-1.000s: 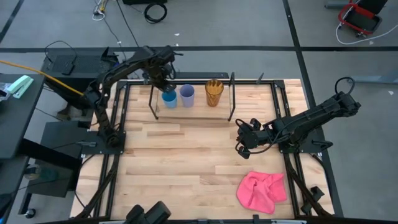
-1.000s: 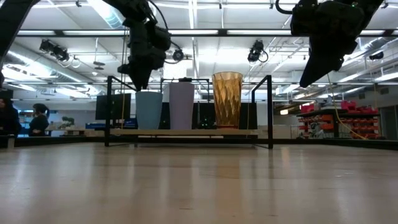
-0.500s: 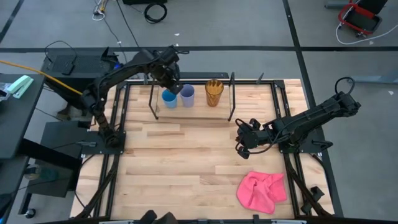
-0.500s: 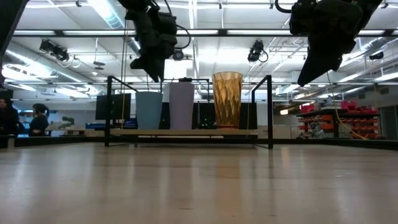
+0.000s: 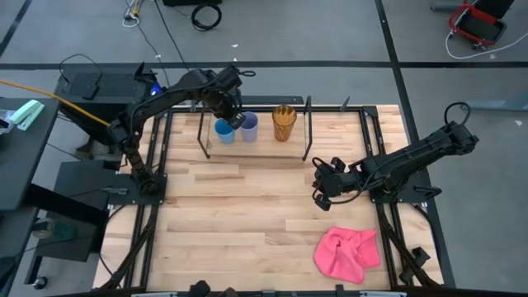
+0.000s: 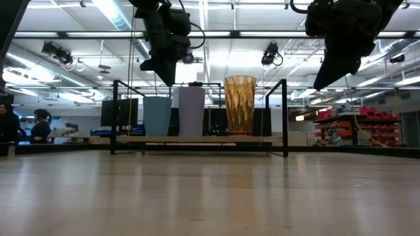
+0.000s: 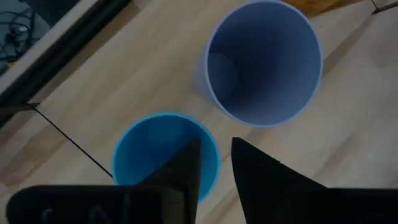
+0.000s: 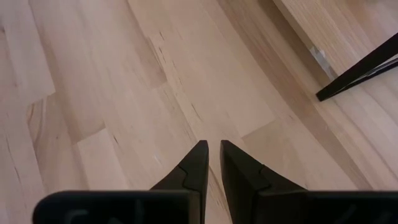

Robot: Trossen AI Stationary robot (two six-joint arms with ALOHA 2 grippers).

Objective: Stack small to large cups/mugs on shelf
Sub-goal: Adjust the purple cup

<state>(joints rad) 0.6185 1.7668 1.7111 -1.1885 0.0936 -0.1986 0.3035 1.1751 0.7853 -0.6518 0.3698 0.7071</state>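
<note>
On the low black-rod shelf with its light wood board (image 5: pixel 264 149), three cups are stood in a row. The tallest, a faceted amber-orange plastic cup (image 5: pixel 285 122), is judged light, rigid and slippery, best gripped at the rim. The mid-height pale lavender plastic cup (image 7: pixel 264 61) and the short bright blue plastic cup (image 7: pixel 163 155) are likewise thin-walled. The left claw (image 7: pixel 214 168) is held above them, nearly together and empty; the right claw (image 8: pixel 210 160) is parked over the tabletop (image 5: pixel 247 214), nearly closed.

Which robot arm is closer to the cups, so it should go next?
Probably the left. Its gripper hangs right above the blue cup and lavender cup on the shelf. The right gripper waits far off over bare table.
</note>
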